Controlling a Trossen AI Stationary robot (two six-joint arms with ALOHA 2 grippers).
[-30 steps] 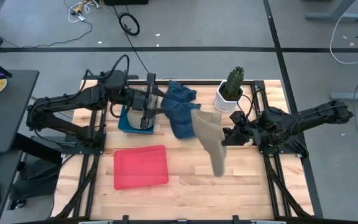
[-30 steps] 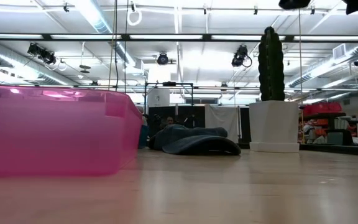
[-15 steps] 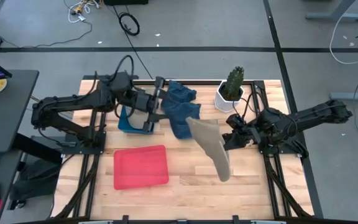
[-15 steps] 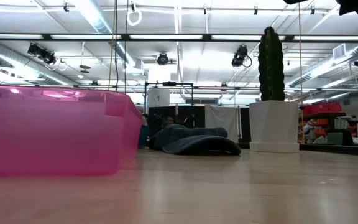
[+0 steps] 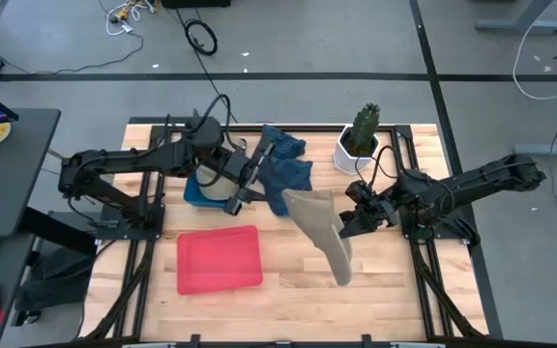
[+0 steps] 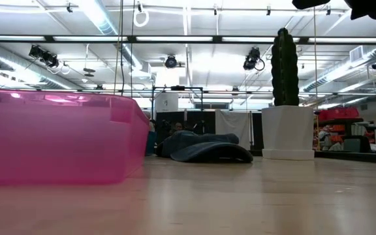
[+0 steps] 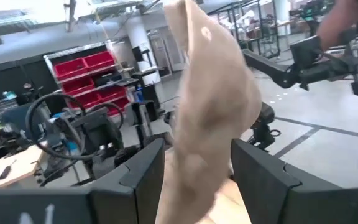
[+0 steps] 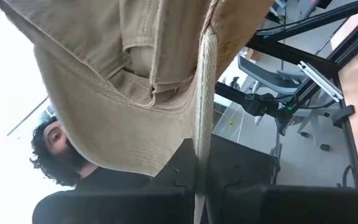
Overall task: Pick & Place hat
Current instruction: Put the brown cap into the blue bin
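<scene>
We hold the tan hat [image 5: 322,227] above the table [image 5: 288,275] centre, right gripper [image 5: 348,220] fingers pinching its brim at three o'clock so it hangs free. Our left gripper [image 5: 249,172], fingers spread, reaches from ten o'clock, likely to take it.

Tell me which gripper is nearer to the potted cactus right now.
Right. The right gripper sits just in front of the potted cactus, shut on the tan hat. The left gripper is farther off across the table, by the blue cloth.
</scene>
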